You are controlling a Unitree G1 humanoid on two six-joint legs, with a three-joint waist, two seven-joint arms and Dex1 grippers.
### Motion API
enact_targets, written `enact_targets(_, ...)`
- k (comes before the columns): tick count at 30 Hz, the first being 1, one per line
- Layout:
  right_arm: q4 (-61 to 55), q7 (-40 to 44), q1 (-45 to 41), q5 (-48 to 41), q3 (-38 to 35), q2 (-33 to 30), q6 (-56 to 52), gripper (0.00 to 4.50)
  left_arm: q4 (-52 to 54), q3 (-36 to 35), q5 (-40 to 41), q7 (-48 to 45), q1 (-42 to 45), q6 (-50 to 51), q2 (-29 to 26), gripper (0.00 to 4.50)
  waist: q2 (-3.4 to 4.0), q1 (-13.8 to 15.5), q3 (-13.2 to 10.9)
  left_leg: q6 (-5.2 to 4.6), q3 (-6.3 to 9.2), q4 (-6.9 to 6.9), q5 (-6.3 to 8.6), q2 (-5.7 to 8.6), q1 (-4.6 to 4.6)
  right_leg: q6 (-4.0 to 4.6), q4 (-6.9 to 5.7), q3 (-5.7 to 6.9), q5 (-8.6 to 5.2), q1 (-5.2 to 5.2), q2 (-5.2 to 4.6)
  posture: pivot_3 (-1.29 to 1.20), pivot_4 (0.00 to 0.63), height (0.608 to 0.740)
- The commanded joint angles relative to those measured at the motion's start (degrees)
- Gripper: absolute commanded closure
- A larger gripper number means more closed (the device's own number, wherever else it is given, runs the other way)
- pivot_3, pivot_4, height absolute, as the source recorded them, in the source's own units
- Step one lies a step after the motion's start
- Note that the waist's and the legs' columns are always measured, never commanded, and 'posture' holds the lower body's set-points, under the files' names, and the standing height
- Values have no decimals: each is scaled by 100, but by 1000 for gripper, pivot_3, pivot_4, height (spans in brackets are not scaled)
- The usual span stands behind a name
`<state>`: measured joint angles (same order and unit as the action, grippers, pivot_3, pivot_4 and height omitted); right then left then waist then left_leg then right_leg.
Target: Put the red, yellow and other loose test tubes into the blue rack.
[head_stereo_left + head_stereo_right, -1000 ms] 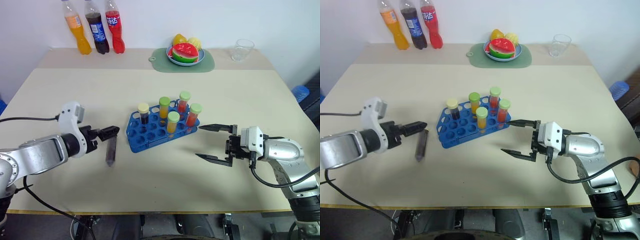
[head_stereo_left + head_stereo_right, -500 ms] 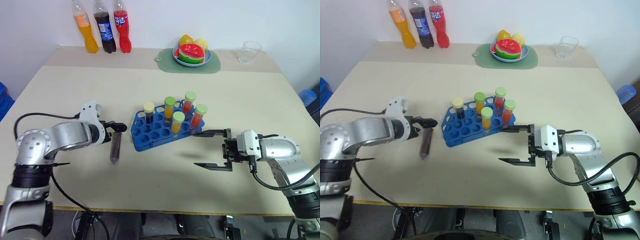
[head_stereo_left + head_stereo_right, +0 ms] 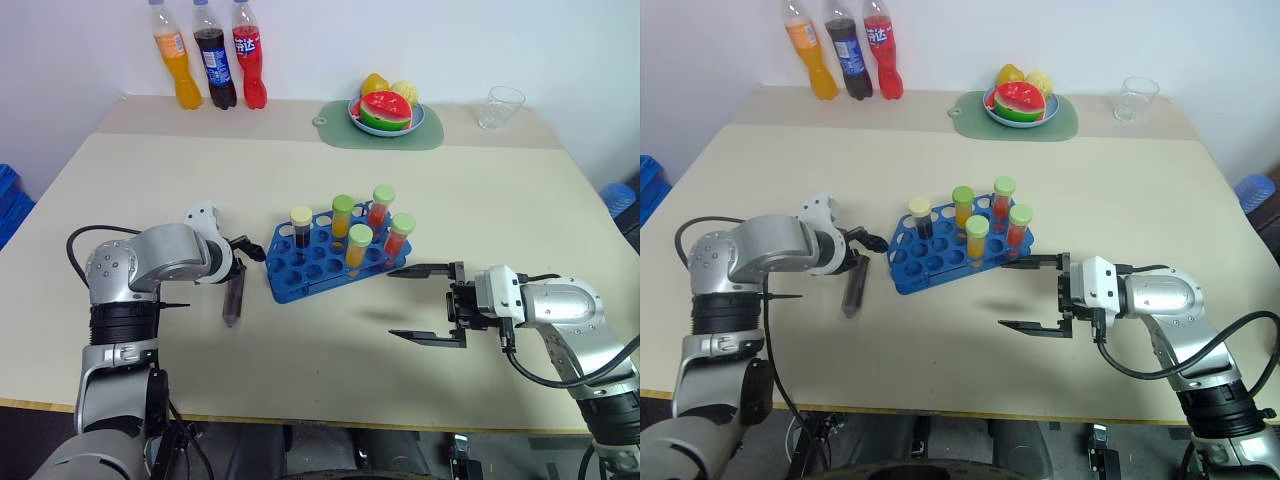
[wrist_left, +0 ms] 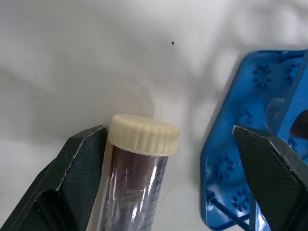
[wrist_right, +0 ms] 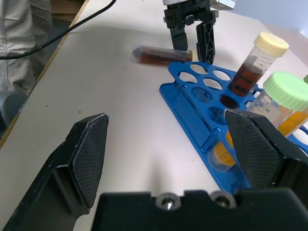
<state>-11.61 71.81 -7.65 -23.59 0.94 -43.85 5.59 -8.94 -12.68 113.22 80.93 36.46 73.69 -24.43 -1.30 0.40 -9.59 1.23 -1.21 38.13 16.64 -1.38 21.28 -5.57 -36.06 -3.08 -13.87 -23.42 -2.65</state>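
Note:
A loose test tube point(image 3: 233, 295) with dark brown liquid and a cream cap lies flat on the table, just left of the blue rack point(image 3: 300, 272). My left gripper point(image 3: 243, 262) points down over its cap end. It is open, one finger touching the cap point(image 4: 144, 134) and the other over the rack's edge point(image 4: 226, 159). The rack holds several capped tubes: one with dark liquid point(image 3: 300, 226), others with orange point(image 3: 342, 216) and red point(image 3: 381, 206). My right gripper point(image 3: 425, 303) hovers open and holds nothing, right of the rack.
Three soda bottles point(image 3: 208, 55) stand at the back left. A plate of fruit point(image 3: 385, 108) on a green mat and a clear cup point(image 3: 500, 105) sit at the back. Bare tabletop lies in front of the rack.
The camera has shifted. My left gripper has come forward and down, turning steeply over the tube's cap end. The tube has stayed put, and my right gripper has moved slightly left.

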Motion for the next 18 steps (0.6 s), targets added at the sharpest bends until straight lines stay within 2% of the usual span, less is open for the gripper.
enact_targets(1,-27,-33,-49,-17,-160,-7,126,237,-31,3,-22,248,-115,146,-75,1401,0,-13,0,1,0,0,0,0,0,0,0,0,0,-1,1,0,150,740)
enact_targets(4,48,-14,-78,-8,-136,13,166,237,51,-108,-22,296,-180,104,36,2901,0,19,0,3,1,-1,-1,1,2,0,1,1,0,-1,0,0,150,740)
enact_targets(9,253,30,-164,33,-92,50,264,237,352,-259,-22,-242,-378,144,-149,2901,0,11,0,6,0,-1,-3,4,2,2,4,0,-1,0,-2,0,150,740)
enact_targets(11,346,47,-194,56,-79,63,319,237,595,-351,-22,-822,-408,130,-342,2901,0,8,-1,6,1,-2,-3,4,3,3,3,1,-2,-1,-2,0,150,740)
enact_targets(15,460,31,-257,66,-73,87,334,237,1495,-698,-22,-2521,-509,11,-1464,2901,-17,-22,-14,15,4,-3,-8,2,13,6,2,3,-3,-12,1,0,150,740)
enact_targets(16,497,30,-267,69,-80,85,347,237,1807,-867,-288,-3173,-549,-83,-1600,2901,-17,-26,-17,16,4,-4,-8,2,13,6,2,4,-4,-13,1,0,150,740)
enact_targets(17,543,31,-281,70,-92,82,363,237,2220,-1199,-651,-4163,-581,-489,-1466,2901,-13,-23,-17,17,4,-7,-9,2,14,7,4,4,-4,-13,0,0,150,740)
enact_targets(18,566,9,-289,66,-107,83,355,237,2699,-1348,-1214,-4865,-706,-681,-1661,2901,-9,-12,-17,17,1,-9,-8,3,12,9,8,4,-5,-10,-2,0,150,740)
